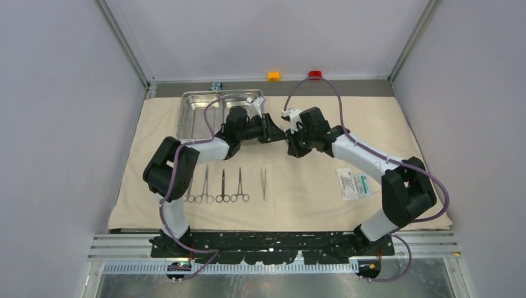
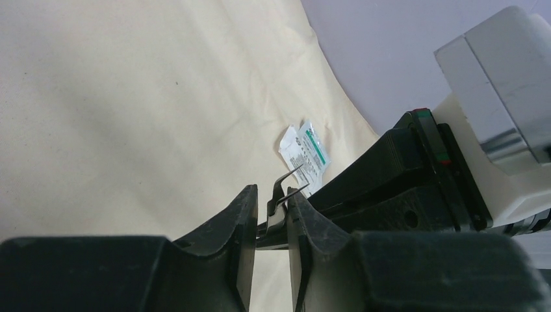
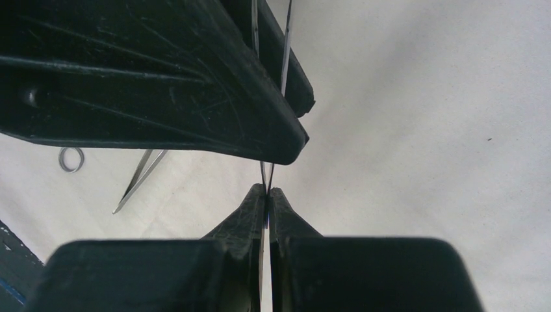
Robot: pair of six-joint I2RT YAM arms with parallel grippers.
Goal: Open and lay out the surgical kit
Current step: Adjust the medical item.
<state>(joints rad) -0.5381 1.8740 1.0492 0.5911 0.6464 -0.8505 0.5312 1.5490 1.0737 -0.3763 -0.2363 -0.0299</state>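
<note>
Over open cloth [image 2: 130,97], right claw [image 3: 268,190] pinches bent tweezers [image 2: 275,209]; left claw [image 2: 271,193] straddles them, grip unclear.

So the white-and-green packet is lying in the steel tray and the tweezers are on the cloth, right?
No. The top view shows the white-and-green packet on the beige cloth, off to the right, not in the steel tray. The bent tweezers are held above the cloth.

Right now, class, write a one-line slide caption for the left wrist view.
Close-up: thin bent-tipped metal tweezers between the fingers of the left gripper, above the beige cloth wrap, small white-and-green packet beyond.
</note>
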